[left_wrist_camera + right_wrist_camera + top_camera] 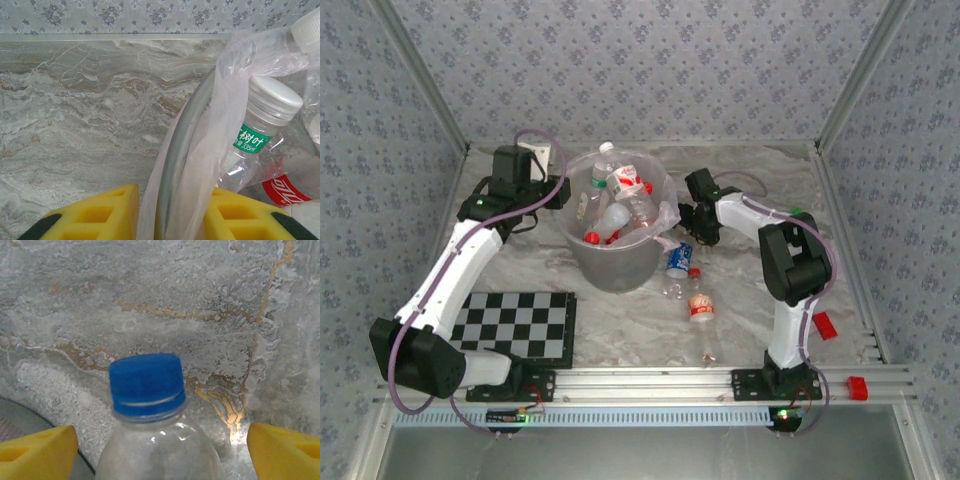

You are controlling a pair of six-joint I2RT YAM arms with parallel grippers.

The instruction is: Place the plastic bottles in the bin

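Note:
The bin (620,262), a grey bucket lined with a crinkly bag, stands mid-table and holds several plastic bottles (618,200). My left gripper (558,196) is shut on the bin's left rim (182,150), bag and rim pinched between its yellow fingers (100,217). Just inside the rim lie a white-capped, green-labelled bottle (265,117) and a red-labelled one (285,190). My right gripper (694,238) is low, right of the bin. It is open around a clear blue-capped bottle (145,382), and its fingers (285,452) stand clear of the bottle's sides. This blue-labelled bottle (678,258) lies on the table.
A red-capped, red-labelled bottle (700,302) lies on the marble in front of the right gripper. A checkerboard mat (515,325) sits front left. Two red blocks (824,325) (858,388) lie at the front right. Patterned walls enclose the table on three sides.

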